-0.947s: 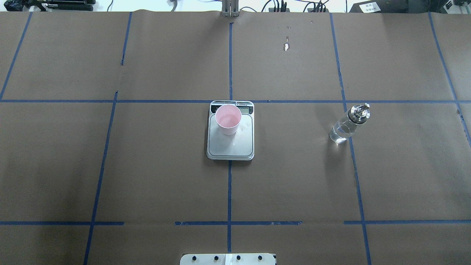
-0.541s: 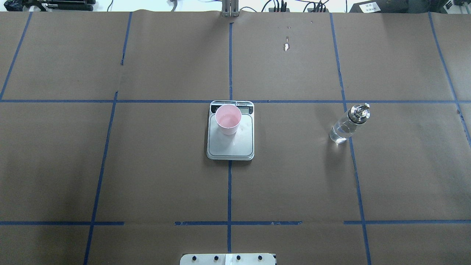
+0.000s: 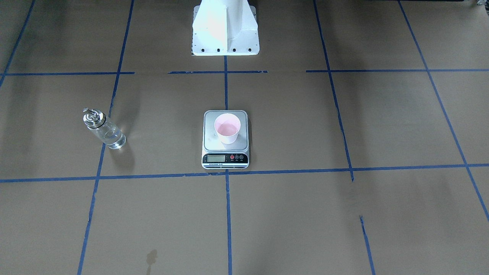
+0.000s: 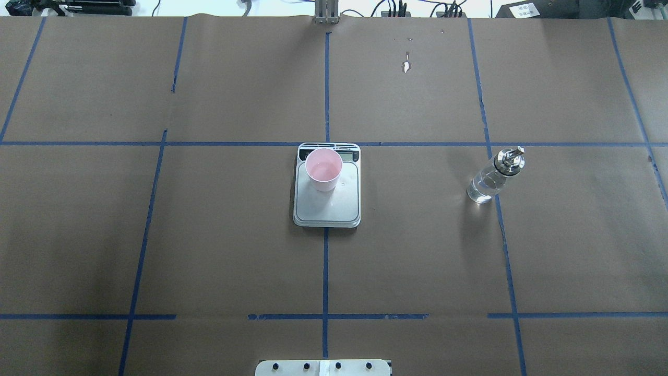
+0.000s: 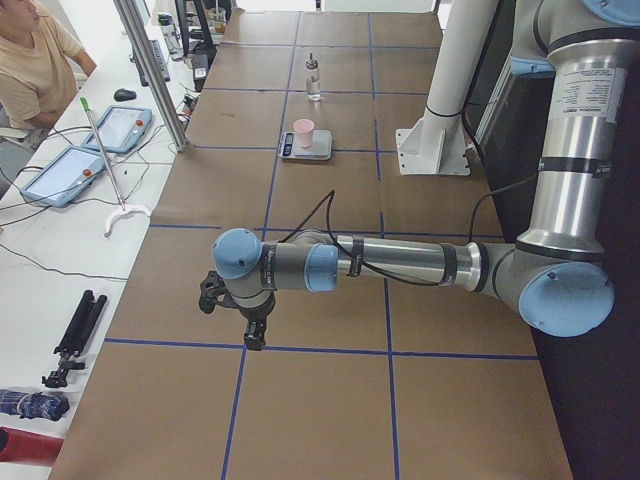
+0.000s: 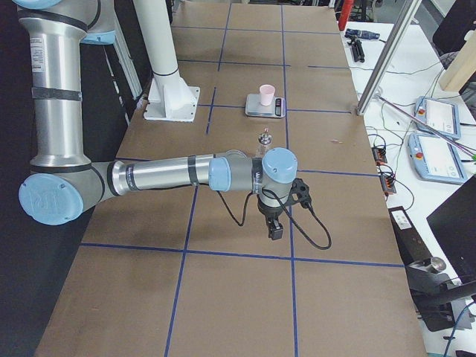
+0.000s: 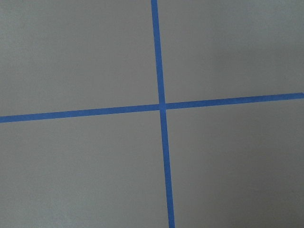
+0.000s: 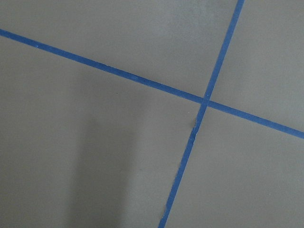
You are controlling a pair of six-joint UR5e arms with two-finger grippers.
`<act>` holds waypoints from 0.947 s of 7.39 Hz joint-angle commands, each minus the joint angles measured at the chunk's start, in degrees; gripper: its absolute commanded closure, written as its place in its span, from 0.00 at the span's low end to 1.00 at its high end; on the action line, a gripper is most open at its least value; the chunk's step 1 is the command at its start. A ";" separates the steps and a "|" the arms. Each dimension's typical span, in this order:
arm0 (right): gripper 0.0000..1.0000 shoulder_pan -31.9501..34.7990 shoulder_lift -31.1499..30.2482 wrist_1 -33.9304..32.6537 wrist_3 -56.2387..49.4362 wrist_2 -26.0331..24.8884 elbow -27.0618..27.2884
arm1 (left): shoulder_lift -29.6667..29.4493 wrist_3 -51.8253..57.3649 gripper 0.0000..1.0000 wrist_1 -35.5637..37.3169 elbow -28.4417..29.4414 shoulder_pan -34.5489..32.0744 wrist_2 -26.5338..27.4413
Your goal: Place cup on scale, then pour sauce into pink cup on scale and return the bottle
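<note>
Left pincer (image 5: 254,333) and right pincer (image 6: 274,227) — above the table (image 5: 320,400), aperture indiscernible

Work table covered in brown paper (image 4: 235,235), gridded with blue tape lines (image 4: 325,271). Cables (image 4: 396,8) lie along its far edge. A white bench (image 5: 40,260) beside it carries tablet-like pendants (image 5: 122,128) and a folded black tripod (image 5: 75,335). An aluminium post (image 5: 150,70) rises nearby, and a seated operator (image 5: 35,70) is partly visible.
</note>
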 commanded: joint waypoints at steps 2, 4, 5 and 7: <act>0.00 0.00 0.16 0.09 0.00 -0.03 -0.08 | 0.00 -0.16 0.00 -2.41 1.35 0.79 -0.09; 0.00 0.00 0.16 0.09 0.00 -0.03 0.01 | 0.00 -0.25 0.00 -5.84 3.02 0.79 0.00; 0.00 0.00 0.16 0.09 0.00 -0.03 0.10 | -0.09 -0.25 0.00 -5.85 3.02 0.79 -0.09; 0.00 0.00 0.07 0.00 0.00 -0.03 0.01 | -0.26 -0.25 0.00 -5.94 2.94 0.79 -0.09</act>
